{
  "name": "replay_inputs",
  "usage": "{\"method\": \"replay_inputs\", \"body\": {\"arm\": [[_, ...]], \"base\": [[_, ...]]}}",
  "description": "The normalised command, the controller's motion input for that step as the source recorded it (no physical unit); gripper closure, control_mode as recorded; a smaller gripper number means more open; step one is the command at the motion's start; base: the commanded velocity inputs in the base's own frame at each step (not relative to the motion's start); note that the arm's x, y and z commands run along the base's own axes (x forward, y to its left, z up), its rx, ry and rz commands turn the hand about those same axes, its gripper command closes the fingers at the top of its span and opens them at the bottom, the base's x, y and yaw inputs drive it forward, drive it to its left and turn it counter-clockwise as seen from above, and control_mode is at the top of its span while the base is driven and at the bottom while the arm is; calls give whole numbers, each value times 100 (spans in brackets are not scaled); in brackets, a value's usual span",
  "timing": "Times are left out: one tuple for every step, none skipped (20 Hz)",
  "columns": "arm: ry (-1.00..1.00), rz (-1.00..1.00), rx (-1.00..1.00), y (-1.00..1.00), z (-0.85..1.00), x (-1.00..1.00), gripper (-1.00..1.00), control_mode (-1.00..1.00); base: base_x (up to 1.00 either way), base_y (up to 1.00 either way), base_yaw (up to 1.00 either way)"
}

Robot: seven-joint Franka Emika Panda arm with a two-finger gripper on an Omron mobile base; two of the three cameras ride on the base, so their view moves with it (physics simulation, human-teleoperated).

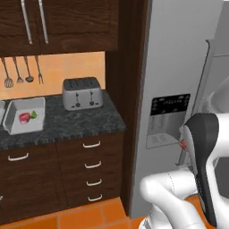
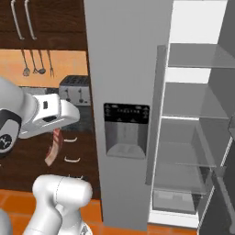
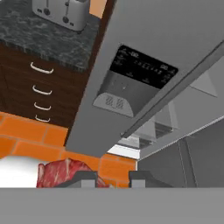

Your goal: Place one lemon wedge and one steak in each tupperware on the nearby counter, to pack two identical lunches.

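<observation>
My gripper (image 3: 113,178) is shut on a raw red steak (image 3: 65,172), which hangs in the air from the hand beside the fridge (image 2: 54,147). A sliver of that steak (image 1: 182,144) shows beside my arm in the left base view. On the counter (image 1: 80,120), left of the toaster, one tupperware (image 1: 39,103) holds another steak (image 1: 24,117) and a green lemon wedge (image 1: 34,114). The edge of a second tupperware (image 1: 1,114) shows at the far left, its contents out of frame.
A silver toaster (image 1: 82,93) stands at the counter's right end, against the fridge (image 1: 179,67). Drawers with curved handles (image 1: 91,165) are below. The fridge door (image 2: 126,131) with its dispenser is shut; the other door, to its right, stands open, baring shelves (image 2: 197,103). The floor is orange tile (image 3: 26,131).
</observation>
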Motion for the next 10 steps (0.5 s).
{"method": "replay_inputs", "body": {"arm": [[0,0,0,0,0,0,100,100],[0,0,0,0,0,0,100,100],[0,0,0,0,0,0,100,100],[0,0,0,0,0,0,100,100],[0,0,0,0,0,0,100,100],[0,0,0,0,0,0,100,100],[0,0,0,0,0,0,100,100],[0,0,0,0,0,0,100,100],[0,0,0,0,0,0,100,100],[0,0,0,0,0,0,100,100]], "base": [[-2,100,0],[0,100,-2],[18,100,-8],[30,100,-8],[29,100,-8],[28,100,-8],[23,100,-8],[20,100,-7],[17,100,-6],[16,100,-6]]}}
